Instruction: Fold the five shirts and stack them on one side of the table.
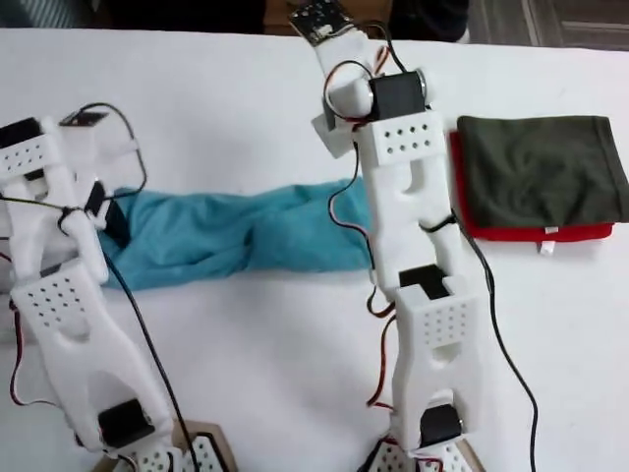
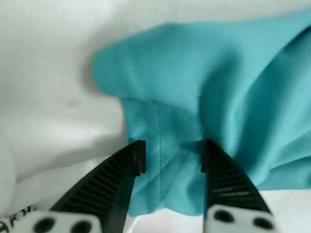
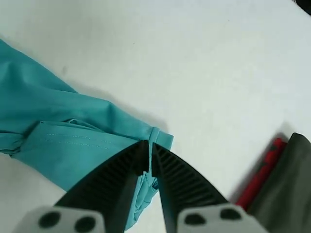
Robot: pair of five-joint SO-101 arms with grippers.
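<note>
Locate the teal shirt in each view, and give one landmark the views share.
High view: the teal shirt lies stretched across the middle of the white table.
Left wrist view: its bunched end lies between the jaws of the open left gripper.
Right wrist view: its hem corner is pinched in the shut right gripper.
Shared landmark: the white table under it.

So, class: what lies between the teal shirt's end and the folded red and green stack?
My right arm and white table, as the high view shows; the teal shirt and the stack lie apart.
</note>
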